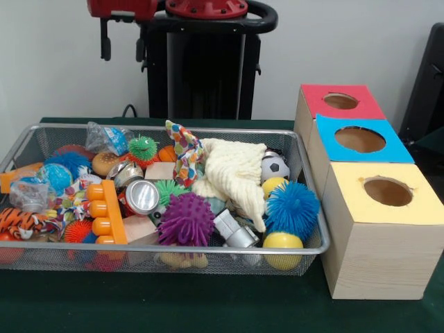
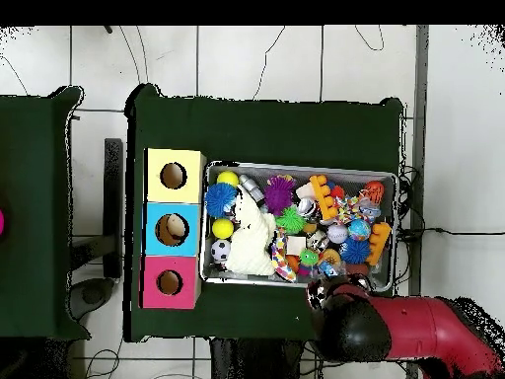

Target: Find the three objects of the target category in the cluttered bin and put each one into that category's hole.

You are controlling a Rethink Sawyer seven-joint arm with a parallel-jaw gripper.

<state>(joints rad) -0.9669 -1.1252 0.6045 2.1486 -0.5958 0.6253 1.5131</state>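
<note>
A wire-mesh bin [image 1: 166, 129] [image 2: 296, 165] is heaped with toys. Among them are a purple spiky ball [image 1: 186, 218], a blue spiky ball [image 1: 292, 207], a green spiky ball [image 1: 143, 147], two yellow balls [image 1: 282, 241], a small soccer ball [image 1: 275, 167], a metal can [image 1: 142, 195] and a cream knitted cloth [image 1: 236, 173]. Beside the bin stand three boxes, each with a round hole: red [image 1: 316, 104], blue [image 1: 331, 154] and yellow [image 1: 347, 202]. My gripper [image 1: 123, 45] hangs high behind the bin's far long edge, open and empty, touching nothing.
An orange block toy [image 1: 107, 211], a striped tiger toy [image 1: 21, 222] and a patterned cloth [image 1: 186, 149] also fill the bin. In the overhead view my red arm [image 2: 414, 331] reaches in beside the bin's long edge. Dark green cloth [image 1: 208, 305] covers the table.
</note>
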